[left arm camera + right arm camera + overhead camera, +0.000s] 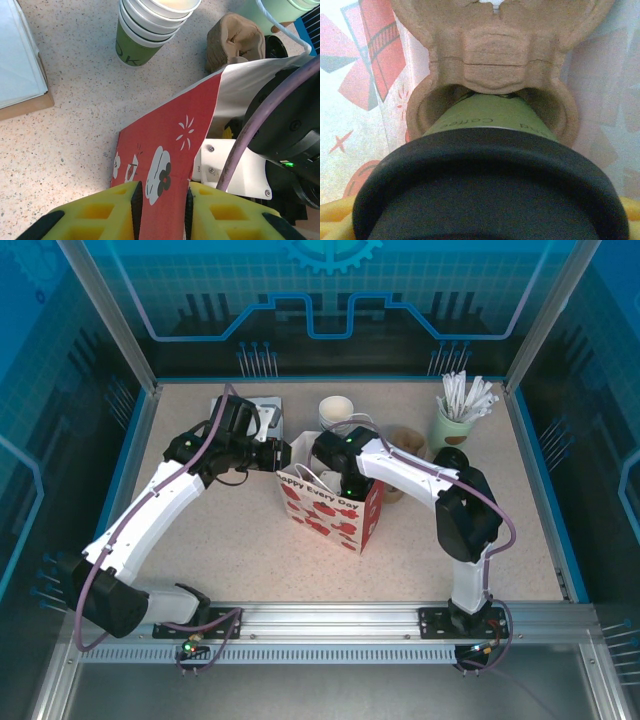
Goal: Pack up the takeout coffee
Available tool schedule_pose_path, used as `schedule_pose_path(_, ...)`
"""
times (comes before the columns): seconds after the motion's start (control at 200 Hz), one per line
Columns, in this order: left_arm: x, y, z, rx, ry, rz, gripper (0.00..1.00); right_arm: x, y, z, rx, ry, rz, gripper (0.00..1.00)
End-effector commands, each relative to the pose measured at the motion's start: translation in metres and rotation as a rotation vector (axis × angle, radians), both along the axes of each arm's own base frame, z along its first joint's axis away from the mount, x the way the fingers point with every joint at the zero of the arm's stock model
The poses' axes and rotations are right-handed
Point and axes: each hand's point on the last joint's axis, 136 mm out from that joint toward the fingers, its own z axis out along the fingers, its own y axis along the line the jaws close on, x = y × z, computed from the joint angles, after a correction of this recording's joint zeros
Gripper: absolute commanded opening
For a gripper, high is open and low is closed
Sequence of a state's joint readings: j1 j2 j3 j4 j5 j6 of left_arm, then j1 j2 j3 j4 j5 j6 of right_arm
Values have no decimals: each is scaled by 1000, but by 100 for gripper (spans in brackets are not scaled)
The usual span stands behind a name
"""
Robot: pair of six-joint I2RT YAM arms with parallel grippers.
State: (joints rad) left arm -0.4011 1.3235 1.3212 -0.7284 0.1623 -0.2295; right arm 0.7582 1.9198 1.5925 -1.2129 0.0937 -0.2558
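The takeout coffee [490, 117], a green paper cup with a black lid [490, 200], sits in a socket of a brown pulp carrier [495, 50] inside the red-and-white paper bag [330, 515]. My right gripper [348, 480] reaches down into the bag's mouth. Its yellow fingers [335, 220] hug the lid's sides, shut on the cup. My left gripper [162, 200] is part open at the bag's [170, 140] upper edge from the left [285, 455], with the red printed paper between its yellow pads [135, 202].
A stack of green paper cups [337, 412] [145, 30] stands behind the bag. A pale-green pot of white sticks [455, 420] is at the back right, brown pulp carriers [405, 445] [235, 42] beside the bag. A flat box [262, 412] [20, 65] lies at the back left.
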Motion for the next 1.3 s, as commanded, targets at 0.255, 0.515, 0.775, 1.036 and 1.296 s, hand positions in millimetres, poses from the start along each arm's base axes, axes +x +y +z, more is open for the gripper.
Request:
schedule_pose_path(0.255, 1, -2, -1, -13, 4, -16, 30, -14, 2, -26, 14, 87, 19, 75)
schedule_pose_path(0.515, 1, -2, -1, -14, 5, -14, 30, -13, 0, -33, -2, 90, 11, 75)
schedule_pose_path(0.775, -2, -6, 5, -41, -11, -37, 26, -2, 7, -5, 65, 23, -48, 81)
schedule_pose_path(1.036, -5, -9, 11, -49, -32, -55, 21, 8, 16, 31, 162, -36, -112, 91)
schedule_pose_path(1.296, -8, -14, 13, -38, -45, -71, 18, 9, 20, 57, 252, -69, -138, 100)
